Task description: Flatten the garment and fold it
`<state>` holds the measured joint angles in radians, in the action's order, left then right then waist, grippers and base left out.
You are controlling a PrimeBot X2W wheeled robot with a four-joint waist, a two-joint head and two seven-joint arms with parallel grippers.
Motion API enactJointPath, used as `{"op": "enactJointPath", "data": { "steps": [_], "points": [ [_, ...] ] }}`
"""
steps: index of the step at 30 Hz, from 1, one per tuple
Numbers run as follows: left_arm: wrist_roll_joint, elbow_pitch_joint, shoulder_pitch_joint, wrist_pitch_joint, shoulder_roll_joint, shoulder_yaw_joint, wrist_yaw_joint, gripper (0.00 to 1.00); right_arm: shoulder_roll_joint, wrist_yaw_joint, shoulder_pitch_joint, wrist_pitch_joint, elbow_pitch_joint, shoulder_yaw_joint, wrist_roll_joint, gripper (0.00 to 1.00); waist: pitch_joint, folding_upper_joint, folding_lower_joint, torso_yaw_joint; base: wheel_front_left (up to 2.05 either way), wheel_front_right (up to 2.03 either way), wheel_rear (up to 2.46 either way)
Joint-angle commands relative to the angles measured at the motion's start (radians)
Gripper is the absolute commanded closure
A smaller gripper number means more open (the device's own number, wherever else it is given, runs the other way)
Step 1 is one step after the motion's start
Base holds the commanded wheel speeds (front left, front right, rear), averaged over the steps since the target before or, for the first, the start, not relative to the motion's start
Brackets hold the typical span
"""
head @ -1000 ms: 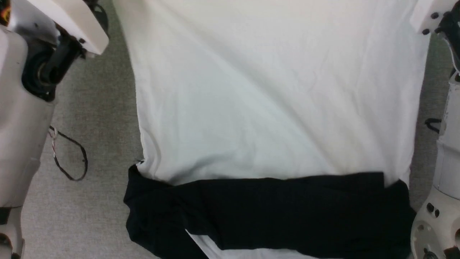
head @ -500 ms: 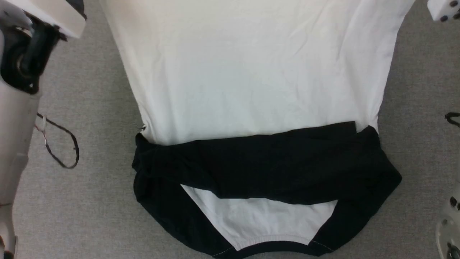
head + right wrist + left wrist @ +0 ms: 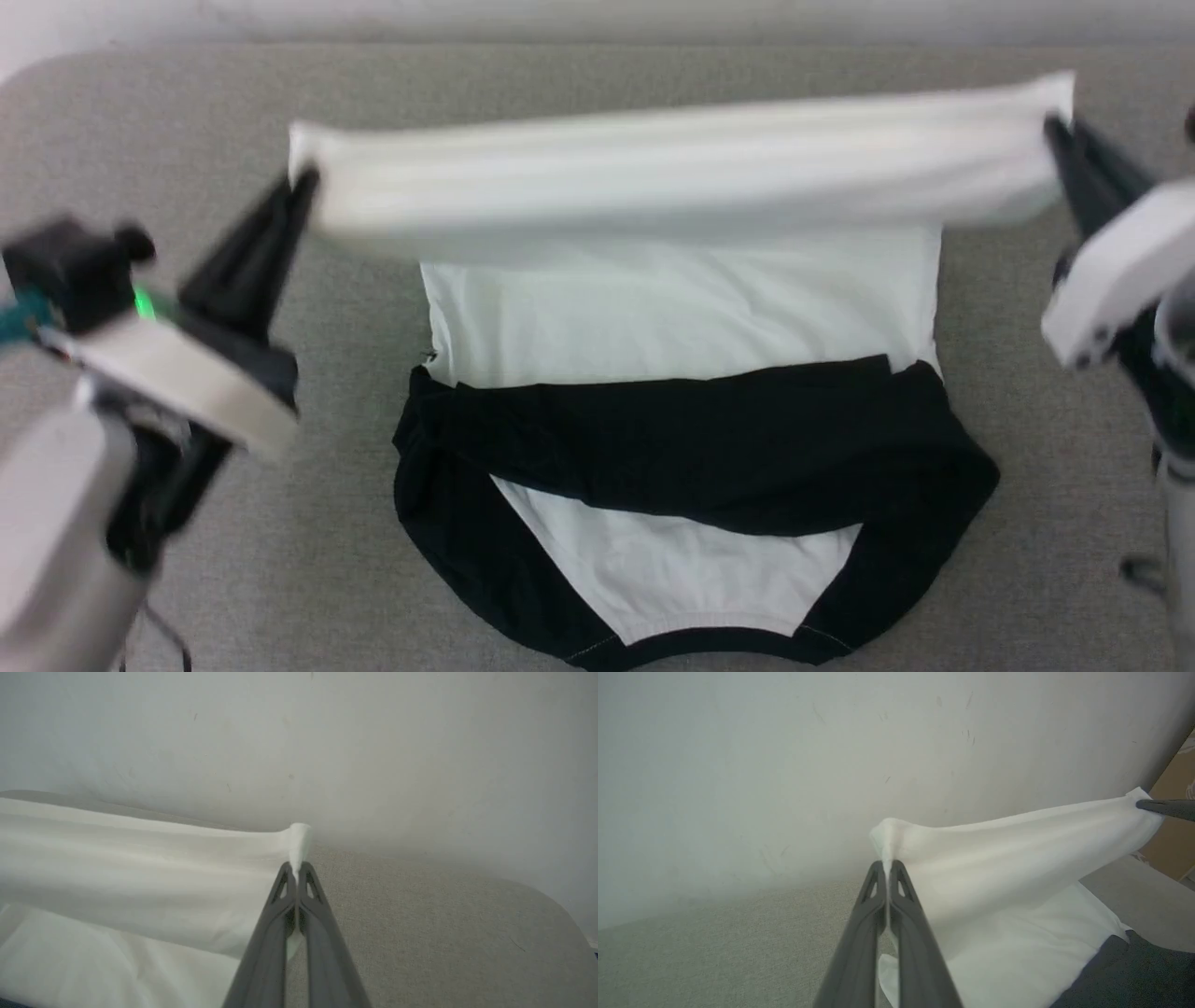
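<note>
Nearest the worktop's point(image 3: 280, 579) front edge lies the black neckline trim point(image 3: 709, 644) of the garment point(image 3: 681, 308). The black sleeves point(image 3: 672, 448) are crossed flat over the white chest, probably so that they end up buried inside the fold. Beyond them the white body rests on the worktop, roughly midway between its side edges. Farther on, the hem point(image 3: 681, 168) hangs raised and stretched taut, likely so it can travel toward the neckline without wrinkling. The left gripper point(image 3: 299, 182) is clamped tight on the hem's left corner and the right gripper point(image 3: 1055, 131) on its right corner. A tuft of white cloth pokes past each closed pair of fingers. Behind stands a pale wall point(image 3: 738, 765).
</note>
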<state>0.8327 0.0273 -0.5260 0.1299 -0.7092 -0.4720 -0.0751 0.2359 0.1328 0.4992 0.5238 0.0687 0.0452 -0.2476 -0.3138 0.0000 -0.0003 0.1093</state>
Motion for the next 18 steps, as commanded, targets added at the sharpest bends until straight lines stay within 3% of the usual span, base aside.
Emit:
{"op": "enactJointPath", "data": {
  "steps": [1,9,18],
  "points": [
    [-0.009,-0.042,0.08,0.02,-0.023,0.001,0.026,1.0,-0.002,-0.002,-0.073,0.001,0.031,0.016,-0.017,1.0,0.057,0.0,0.0003,0.001,0.0,0.0,0.0],
    [-0.013,-0.25,0.419,0.09,-0.042,-0.015,0.155,1.0,-0.102,-0.002,-0.457,-0.027,0.205,0.11,-0.07,1.0,0.12,0.0,0.0003,0.023,0.0,0.0,0.0],
    [-0.009,-0.323,0.651,0.114,-0.028,-0.043,0.229,1.0,-0.179,-0.002,-0.727,-0.06,0.294,0.135,-0.082,1.0,0.151,0.0,0.0003,0.014,0.0,0.0,0.0]
  ]
}}
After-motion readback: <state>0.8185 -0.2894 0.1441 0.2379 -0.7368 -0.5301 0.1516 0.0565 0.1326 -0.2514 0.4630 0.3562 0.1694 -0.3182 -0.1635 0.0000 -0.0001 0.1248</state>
